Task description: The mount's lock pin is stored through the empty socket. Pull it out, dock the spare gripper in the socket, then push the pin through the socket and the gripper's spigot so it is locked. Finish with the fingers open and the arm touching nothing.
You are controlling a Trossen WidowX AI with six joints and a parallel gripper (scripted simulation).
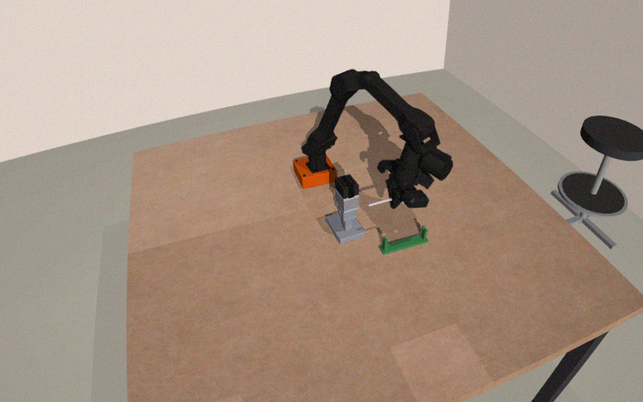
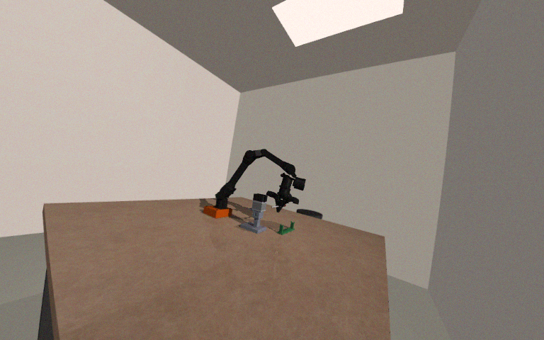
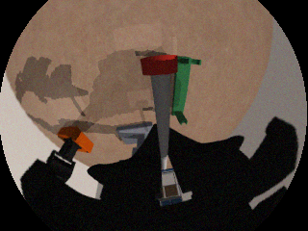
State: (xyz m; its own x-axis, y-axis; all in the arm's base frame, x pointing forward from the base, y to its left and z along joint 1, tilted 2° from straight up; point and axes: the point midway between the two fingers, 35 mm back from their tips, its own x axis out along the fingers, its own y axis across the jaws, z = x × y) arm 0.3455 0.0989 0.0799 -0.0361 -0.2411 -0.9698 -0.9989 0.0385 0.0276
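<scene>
Orange base [image 1: 307, 180] [image 2: 215, 214] [image 3: 86, 142]: on table [image 1: 265, 293] [image 2: 224, 272] [image 3: 212, 34], arm rising from it.
Grey mount [image 1: 352, 234] [image 2: 256, 228] [image 3: 133, 132]: upright, spare gripper [image 1: 347, 189] [image 2: 259, 200] seated on top.
Green cradle [image 1: 405, 243] [image 2: 287, 229] [image 3: 181, 89]: on table, pin above.
Fingers [image 1: 395, 198] [image 2: 279, 207]: pinching red-headed pin [image 1: 379, 203] [image 2: 275, 207] [image 3: 162, 106], outside mount.

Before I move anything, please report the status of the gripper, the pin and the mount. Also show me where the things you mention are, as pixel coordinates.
Black gripper [image 1: 394, 204] [image 2: 278, 210] shut on red-headed grey pin [image 3: 163, 108], raised above green two-post rack [image 1: 403, 243] [image 2: 286, 229] [image 3: 181, 91]. Spare gripper [image 1: 347, 201] [image 2: 259, 203] upright on grey mount [image 1: 337, 229] [image 2: 247, 227]. Nothing seen between pin tip and mount.
</scene>
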